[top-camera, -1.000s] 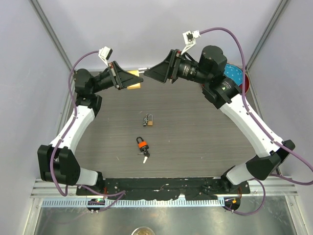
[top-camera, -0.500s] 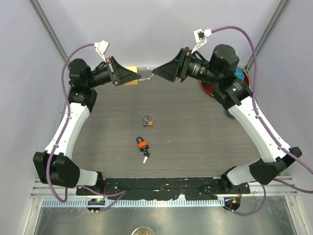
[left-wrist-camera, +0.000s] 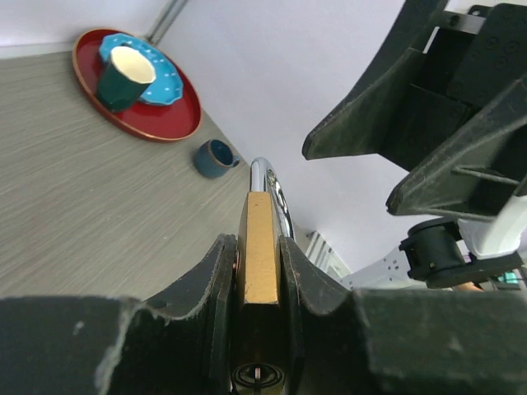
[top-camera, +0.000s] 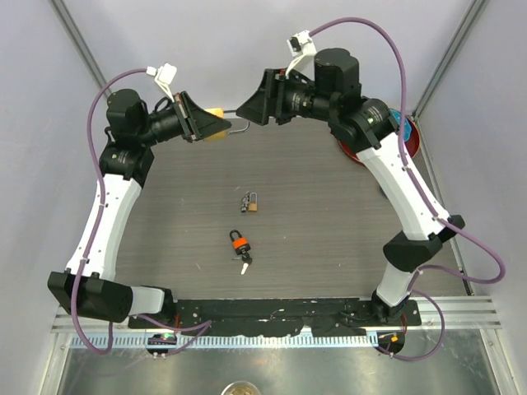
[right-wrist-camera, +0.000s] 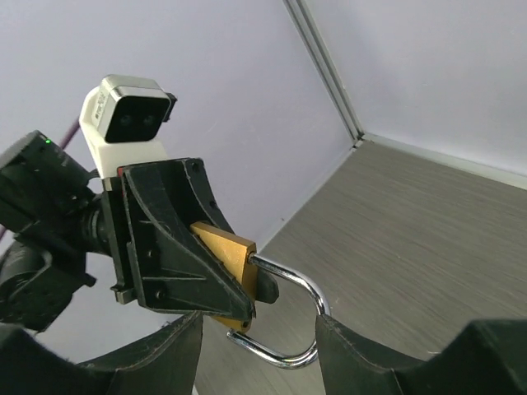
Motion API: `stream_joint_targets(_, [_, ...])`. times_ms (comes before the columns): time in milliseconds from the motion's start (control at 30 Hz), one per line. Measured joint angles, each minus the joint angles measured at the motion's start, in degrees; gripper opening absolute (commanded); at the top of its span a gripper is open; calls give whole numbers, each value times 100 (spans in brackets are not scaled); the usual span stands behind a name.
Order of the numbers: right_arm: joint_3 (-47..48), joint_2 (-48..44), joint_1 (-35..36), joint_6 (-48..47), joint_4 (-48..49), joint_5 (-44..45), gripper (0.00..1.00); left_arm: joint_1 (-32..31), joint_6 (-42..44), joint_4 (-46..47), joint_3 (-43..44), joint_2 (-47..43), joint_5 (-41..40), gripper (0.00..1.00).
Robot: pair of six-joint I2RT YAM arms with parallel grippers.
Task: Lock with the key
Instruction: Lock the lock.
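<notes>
A brass padlock (top-camera: 216, 114) is held in the air over the table's far edge, and my left gripper (top-camera: 211, 124) is shut on its body. The left wrist view shows the brass body (left-wrist-camera: 259, 247) pinched between both pads, its keyhole end toward the camera, and the steel shackle (left-wrist-camera: 265, 176) pointing away. In the right wrist view the shackle (right-wrist-camera: 306, 290) looks swung open beside the padlock (right-wrist-camera: 224, 245). My right gripper (right-wrist-camera: 257, 350) is open, one finger on each side of the shackle. A key (top-camera: 244, 265) lies on the table by an orange padlock (top-camera: 240, 243).
A small dark padlock with keys (top-camera: 250, 202) lies mid-table. A red tray (left-wrist-camera: 177, 123) holding a blue plate and a dark green cup (left-wrist-camera: 123, 78) stands at the far right, with a small blue cup (left-wrist-camera: 216, 156) beside it. Walls close off the back and sides.
My left gripper has lifted the brass padlock a little higher and further back. The right gripper drew away, then swung left, and now faces the shackle closely.
</notes>
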Motion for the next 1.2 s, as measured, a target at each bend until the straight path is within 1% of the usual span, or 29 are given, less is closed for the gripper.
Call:
stream_joint_targets(33, [286, 175, 63, -96, -258, 118, 61, 0, 81, -142, 37, -4, -87, 0])
stream_joint_targets(133, [754, 481, 173, -243, -697, 363, 59, -13, 354, -603, 151, -7, -319, 0])
stream_joint_targets(167, [804, 527, 197, -269, -802, 428, 57, -20, 428, -719, 173, -7, -382, 0])
stream_joint_targets(200, [809, 551, 208, -289, -887, 496, 53, -22, 481, -796, 188, -7, -411, 0])
stream_joint_targets(300, [804, 610, 243, -365, -1110, 658, 49, -33, 581, -992, 223, -7, -494, 0])
stream_joint_targets(367, [737, 621, 264, -409, -1163, 820, 47, -46, 619, -1038, 223, -7, -522, 0])
stream_joint_targets(500, [507, 621, 271, -431, -1174, 1084, 45, -70, 634, -1078, 223, -7, -531, 0])
stream_joint_targets(900, [385, 800, 328, -433, -1012, 1176, 38, -125, 632, -1119, 223, -7, -529, 0])
stream_joint_targets(933, [380, 804, 334, -431, -977, 1174, 37, -131, 632, -1119, 223, -7, -527, 0])
stream_joint_targets(1000, [363, 809, 337, -426, -909, 1154, 30, -131, 632, -1117, 223, -7, -529, 0])
stream_joint_targets(1033, [352, 809, 337, -424, -881, 1128, 28, -131, 632, -1115, 223, -7, -531, 0])
stream_joint_targets(1167, [304, 811, 343, -420, -789, 1099, 13, -131, 605, -1110, 223, -7, -533, 0])
stream_joint_targets(1200, [289, 813, 343, -428, -776, 1091, 11, -129, 581, -1110, 223, -7, -538, 0])
